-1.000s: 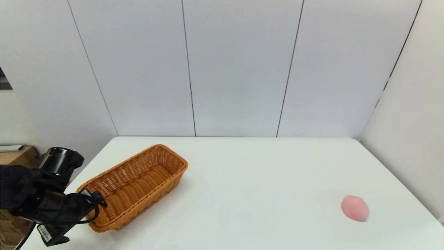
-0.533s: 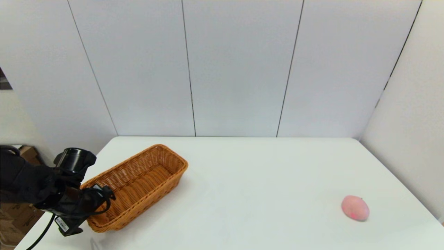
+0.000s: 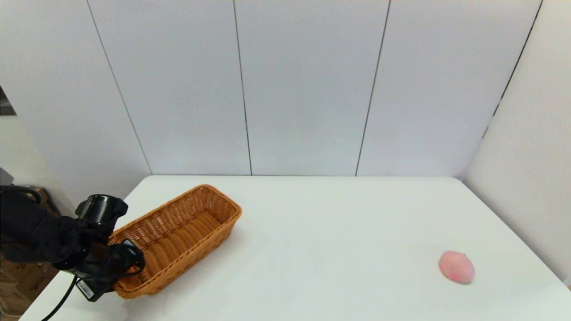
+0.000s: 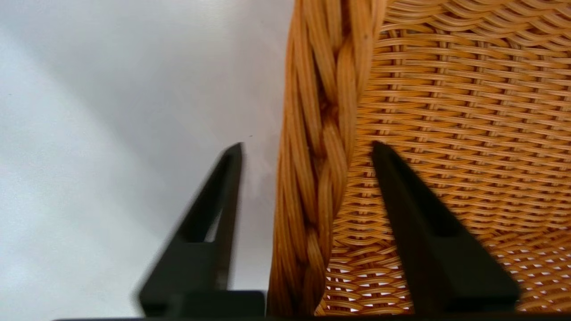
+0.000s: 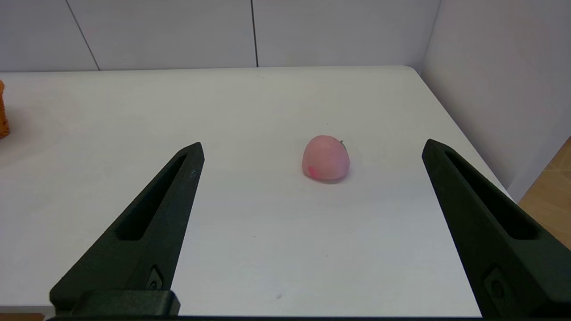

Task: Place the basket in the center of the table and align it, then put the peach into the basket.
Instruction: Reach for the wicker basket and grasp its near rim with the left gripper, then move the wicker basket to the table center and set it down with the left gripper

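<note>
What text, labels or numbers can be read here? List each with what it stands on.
White sticker on the left end effector, low on its housing beside the basket: printed marks, too small to read.
Basket, peach, table and the right end effector: no text visible.

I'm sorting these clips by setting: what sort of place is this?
Probably a lab or test cell, not a home: a bare white table boxed in by plain white wall panels, holding only a wicker basket and a peach, with cardboard boxes beside it.
</note>
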### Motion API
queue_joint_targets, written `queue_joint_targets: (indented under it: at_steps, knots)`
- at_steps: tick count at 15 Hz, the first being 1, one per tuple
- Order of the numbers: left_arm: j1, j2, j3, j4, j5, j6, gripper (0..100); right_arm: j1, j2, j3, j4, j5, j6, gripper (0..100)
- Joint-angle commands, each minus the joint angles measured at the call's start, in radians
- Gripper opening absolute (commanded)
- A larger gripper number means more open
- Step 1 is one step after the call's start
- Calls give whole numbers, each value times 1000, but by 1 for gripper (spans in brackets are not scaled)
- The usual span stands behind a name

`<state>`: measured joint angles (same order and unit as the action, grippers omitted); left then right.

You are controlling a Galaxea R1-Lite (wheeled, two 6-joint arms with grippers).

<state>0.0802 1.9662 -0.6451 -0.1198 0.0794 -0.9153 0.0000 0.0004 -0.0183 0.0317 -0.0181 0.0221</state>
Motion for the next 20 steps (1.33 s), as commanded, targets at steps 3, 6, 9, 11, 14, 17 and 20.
queue_joint_targets:
  at_steps: [3, 6, 9, 11, 14, 17, 20]
  knots:
    - [1, -33, 10, -1, -1, -7, 0, 0, -2, 0, 1, 0, 1, 100]
    - [-8, -98, 10, 5, -3, 3, 0, 0, -2, 0, 1, 0, 1, 100]
    - [-112, -242, 7, 32, -6, -8, 0, 0, -2, 0, 1, 0, 1, 100]
    - [-217, -331, -16, 68, -6, -14, 0, 0, -2, 0, 1, 0, 1, 100]
    - [-361, -383, -96, 144, -7, -33, 0, 0, -2, 0, 1, 0, 1, 100]
    - [-479, -348, -160, 147, -7, -31, 0, 0, -2, 0, 1, 0, 1, 100]
    - [-534, -254, -226, 147, -7, -57, 0, 0, -2, 0, 1, 0, 1, 100]
